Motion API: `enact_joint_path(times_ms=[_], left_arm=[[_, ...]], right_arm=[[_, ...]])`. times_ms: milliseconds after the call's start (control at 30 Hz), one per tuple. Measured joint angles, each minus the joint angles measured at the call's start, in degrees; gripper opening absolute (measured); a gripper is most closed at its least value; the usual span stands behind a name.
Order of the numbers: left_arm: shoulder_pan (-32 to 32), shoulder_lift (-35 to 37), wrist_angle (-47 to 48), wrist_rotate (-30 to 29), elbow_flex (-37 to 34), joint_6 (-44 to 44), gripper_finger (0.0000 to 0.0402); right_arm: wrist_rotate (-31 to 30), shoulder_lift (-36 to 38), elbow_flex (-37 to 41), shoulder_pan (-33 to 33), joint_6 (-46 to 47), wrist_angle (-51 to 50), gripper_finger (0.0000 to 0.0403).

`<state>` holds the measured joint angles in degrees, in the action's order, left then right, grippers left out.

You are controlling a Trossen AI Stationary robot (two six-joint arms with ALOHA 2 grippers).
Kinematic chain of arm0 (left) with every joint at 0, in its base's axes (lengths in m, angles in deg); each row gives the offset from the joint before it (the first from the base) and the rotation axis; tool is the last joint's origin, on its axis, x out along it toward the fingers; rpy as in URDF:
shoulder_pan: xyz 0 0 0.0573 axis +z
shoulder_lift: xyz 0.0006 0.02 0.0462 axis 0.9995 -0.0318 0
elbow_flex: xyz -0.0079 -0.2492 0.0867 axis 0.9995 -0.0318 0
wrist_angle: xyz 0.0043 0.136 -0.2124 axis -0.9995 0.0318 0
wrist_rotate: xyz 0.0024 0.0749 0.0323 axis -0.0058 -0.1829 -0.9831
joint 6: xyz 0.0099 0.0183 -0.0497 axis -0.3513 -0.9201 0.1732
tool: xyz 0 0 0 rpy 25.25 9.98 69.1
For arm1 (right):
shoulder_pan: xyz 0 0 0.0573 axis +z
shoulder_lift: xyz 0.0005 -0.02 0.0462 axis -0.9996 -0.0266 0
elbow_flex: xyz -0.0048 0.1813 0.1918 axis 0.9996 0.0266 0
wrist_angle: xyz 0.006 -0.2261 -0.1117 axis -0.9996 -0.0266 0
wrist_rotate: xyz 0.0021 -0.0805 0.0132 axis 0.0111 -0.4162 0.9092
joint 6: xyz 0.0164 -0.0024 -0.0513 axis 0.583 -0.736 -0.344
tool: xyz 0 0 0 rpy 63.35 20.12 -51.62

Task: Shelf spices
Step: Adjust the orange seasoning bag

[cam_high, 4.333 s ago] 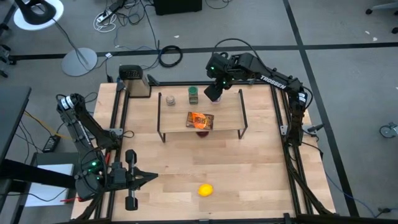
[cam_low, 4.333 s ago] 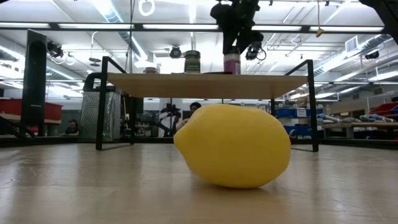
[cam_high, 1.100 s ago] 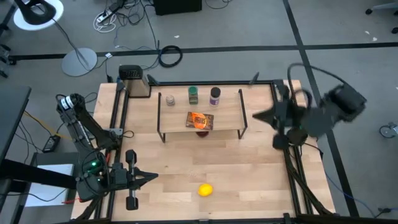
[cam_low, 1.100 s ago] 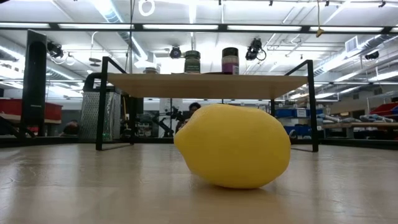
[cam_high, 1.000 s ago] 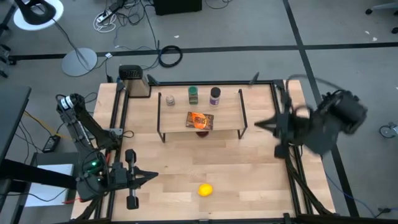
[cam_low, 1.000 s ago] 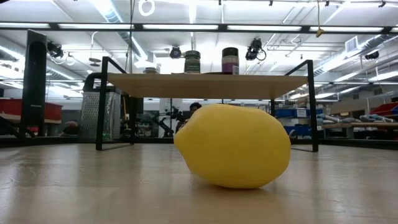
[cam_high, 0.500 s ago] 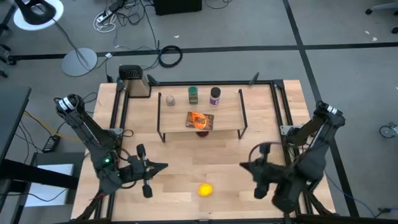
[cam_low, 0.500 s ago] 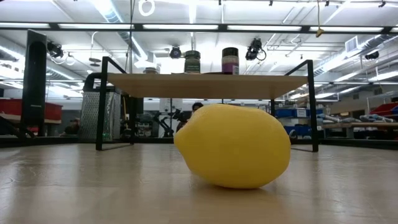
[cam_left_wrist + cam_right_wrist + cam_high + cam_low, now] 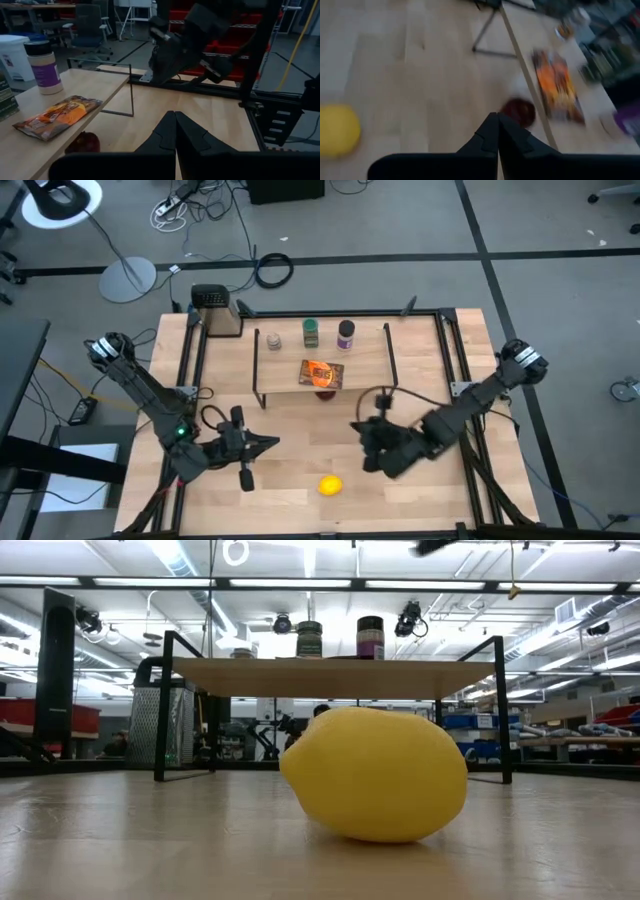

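1. Since 4.3 s ago the right gripper has left the purple jar on the shelf and swung high over the table, clenched and empty.
2. Left gripper is clenched too, high up and left of the lemon.
3. Shelving looks finished: 3 jars and the orange packet sit on top; next move is probably parking.
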<state>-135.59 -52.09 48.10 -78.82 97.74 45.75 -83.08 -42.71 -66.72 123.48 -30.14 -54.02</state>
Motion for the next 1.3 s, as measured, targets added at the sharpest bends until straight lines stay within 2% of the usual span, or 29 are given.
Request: enact_joint_path(times_ms=[100,200,400,533,667,900,1100,1300], left_arm=[[0.5,0.0,-0.3,0.3,0.0,0.0,0.0004],[0.5,0.0,-0.7,1.1,0.0,0.1,0.0004],[0.5,0.0,-1.5,1.9,0.0,0.1,0.0004],[0.5,0.0,-1.5,2.3,0.0,0.1,0.0004],[0.5,0.0,-1.5,2.6,0.0,0.1,0.0004],[0.5,0.0,-1.6,2.6,0.0,0.1,0.0004],[0.5,0.0,-1.9,2.7,0.0,0.1,0.0004],[0.5,0.0,-1.9,2.7,0.0,0.0,0.0004]], right_arm=[[4.4,0.0,0.6,-5.0,-10.1,11.5,0.0000],[7.8,-0.3,0.7,-10.1,-15.3,17.9,0.0000],[10.4,-0.4,0.8,-19.5,-15.9,19.7,0.0000],[13.2,-1.4,0.8,-23.5,-15.5,19.9,0.0000],[15.9,-2.9,0.7,-24.9,-15.5,20.3,0.0000],[16.1,-6.4,0.8,-24.8,-15.9,19.5,0.0000],[14.1,-7.2,0.8,-25.6,-15.6,17.9,0.0000],[13.0,-7.2,0.8,-26.5,-10.6,12.3,0.0000]])
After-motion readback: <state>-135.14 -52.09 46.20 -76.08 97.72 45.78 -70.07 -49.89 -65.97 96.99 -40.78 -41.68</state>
